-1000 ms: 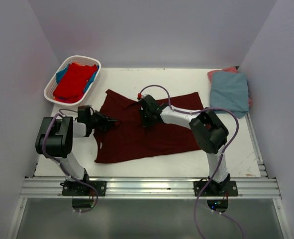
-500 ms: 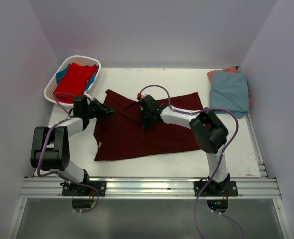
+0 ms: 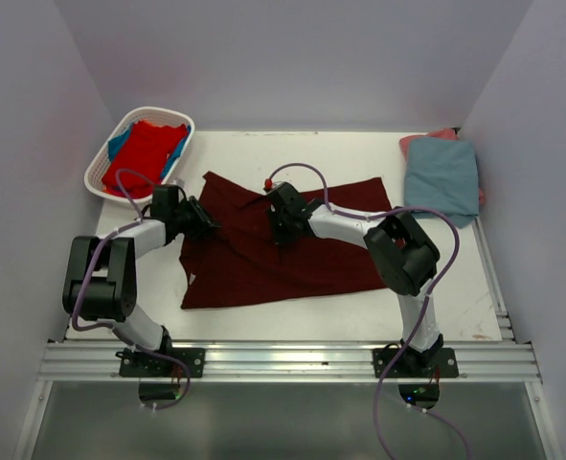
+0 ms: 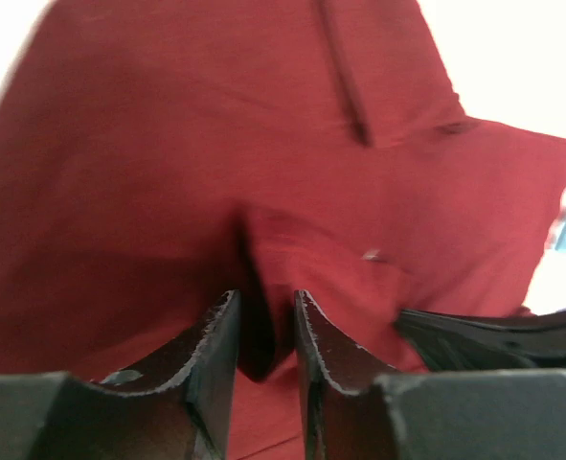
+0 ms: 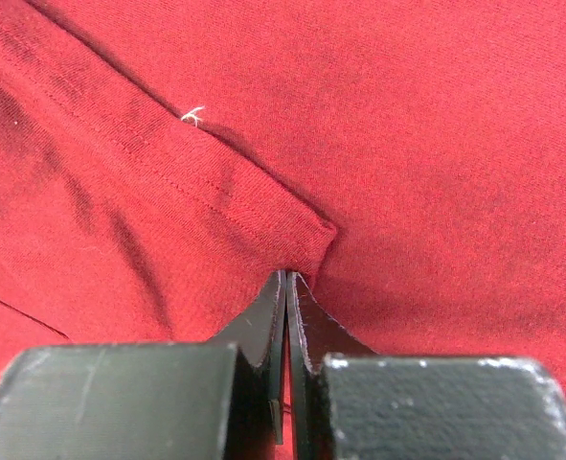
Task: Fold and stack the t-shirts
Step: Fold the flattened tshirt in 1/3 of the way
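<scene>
Left end effector [image 4: 263, 305] and right end effector [image 5: 287, 283] each pinch the maroon t-shirt [image 3: 263, 270].

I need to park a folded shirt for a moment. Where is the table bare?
Widest bare patch: the far strip of table between the basket and the folded grey-blue t-shirt, behind the maroon t-shirt. A smaller one lies near-right, between the maroon hem and the table edge. The middle is crowded: left tool and right tool grip the maroon cloth.

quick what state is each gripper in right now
left gripper: closed, pinching a fold of the maroon shirt
right gripper: closed, pinching a fold of the same shirt
</scene>
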`<state>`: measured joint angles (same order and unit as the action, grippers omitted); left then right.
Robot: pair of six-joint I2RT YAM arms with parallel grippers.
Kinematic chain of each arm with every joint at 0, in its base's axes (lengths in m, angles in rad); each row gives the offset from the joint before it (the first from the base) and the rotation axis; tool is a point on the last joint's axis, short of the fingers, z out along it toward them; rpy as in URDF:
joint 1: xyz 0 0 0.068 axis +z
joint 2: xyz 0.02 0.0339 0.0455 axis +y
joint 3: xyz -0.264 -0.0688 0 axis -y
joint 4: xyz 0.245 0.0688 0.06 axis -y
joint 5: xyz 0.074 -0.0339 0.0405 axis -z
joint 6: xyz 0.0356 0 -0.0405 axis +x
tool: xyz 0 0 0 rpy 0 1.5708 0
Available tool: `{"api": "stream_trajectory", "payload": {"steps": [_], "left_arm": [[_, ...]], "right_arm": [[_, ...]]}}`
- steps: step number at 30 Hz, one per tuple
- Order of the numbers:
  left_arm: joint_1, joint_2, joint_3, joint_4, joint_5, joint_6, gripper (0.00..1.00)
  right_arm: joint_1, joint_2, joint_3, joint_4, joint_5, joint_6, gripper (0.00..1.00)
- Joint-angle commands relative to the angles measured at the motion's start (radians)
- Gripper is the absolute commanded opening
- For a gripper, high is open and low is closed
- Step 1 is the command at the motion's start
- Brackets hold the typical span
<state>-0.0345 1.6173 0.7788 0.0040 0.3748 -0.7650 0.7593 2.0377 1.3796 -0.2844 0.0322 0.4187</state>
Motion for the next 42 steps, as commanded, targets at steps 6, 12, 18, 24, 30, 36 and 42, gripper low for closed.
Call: {"api": "stream_trajectory", "payload": {"steps": [6, 12, 18, 24, 30, 36, 42], "left_arm": [[-0.002, -0.043, -0.051, -0.065, -0.096, 0.050, 0.34], [-0.005, -0.177, -0.156, -0.027, -0.122, 0.013, 0.53], [-0.074, -0.416, -0.144, -0.152, -0.272, 0.049, 0.87], [-0.117, -0.484, -0.147, -0.219, -0.315, 0.069, 0.88], [-0.120, -0.505, -0.165, -0.236, -0.332, 0.107, 0.84], [-0.130, -0.478, -0.223, -0.208, -0.295, 0.119, 0.61], [-0.142, -0.522, -0.242, -0.239, -0.333, 0.119, 0.39]], "right_arm": [[0.002, 0.013, -0.013, -0.048, 0.009, -0.021, 0.00], [0.002, -0.005, -0.022, -0.045, 0.011, -0.021, 0.00], [0.002, -0.027, -0.028, -0.021, 0.000, -0.020, 0.10], [0.002, -0.085, -0.033, 0.010, -0.002, -0.012, 0.28], [0.003, -0.264, -0.114, 0.079, -0.012, -0.027, 0.31], [0.003, -0.264, -0.085, 0.007, 0.037, -0.055, 0.23], [0.020, -0.260, -0.097, 0.054, -0.138, -0.021, 0.00]]}}
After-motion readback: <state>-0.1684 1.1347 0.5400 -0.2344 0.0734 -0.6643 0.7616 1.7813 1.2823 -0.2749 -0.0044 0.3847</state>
